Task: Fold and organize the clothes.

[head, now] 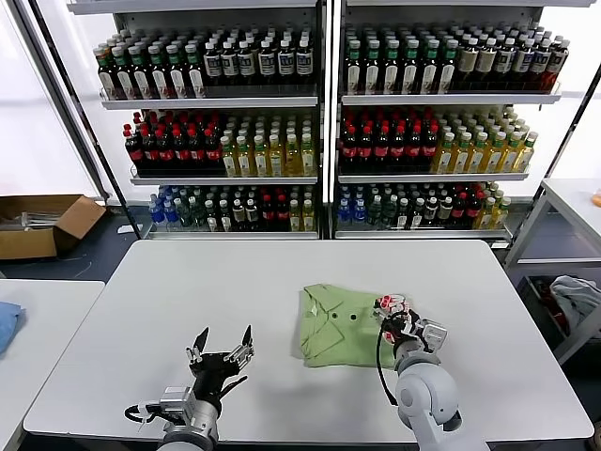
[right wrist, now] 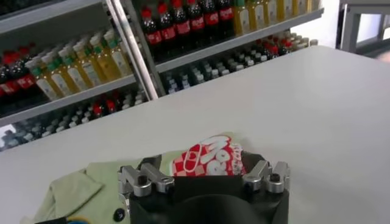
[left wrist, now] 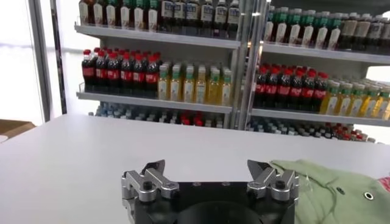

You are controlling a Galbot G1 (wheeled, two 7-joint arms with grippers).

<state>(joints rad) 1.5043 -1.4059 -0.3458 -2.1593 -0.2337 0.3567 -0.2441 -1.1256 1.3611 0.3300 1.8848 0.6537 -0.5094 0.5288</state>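
The clothes are one light green polo shirt, lying folded on the white table, right of centre, with its collar and dark buttons facing up. My right gripper sits low at the shirt's right edge. Its jaws stand wide, and a raised fold bearing the red-and-white graphic lies between them; green fabric spreads out beside the right gripper. My left gripper hovers open and empty near the table's front edge, left of the shirt. In the left wrist view the left gripper has the shirt off to one side.
Shelves of drink bottles stand behind the table. A cardboard box lies on the floor at the far left. A blue cloth rests on a side table at left. A grey-white cloth bundle sits at right.
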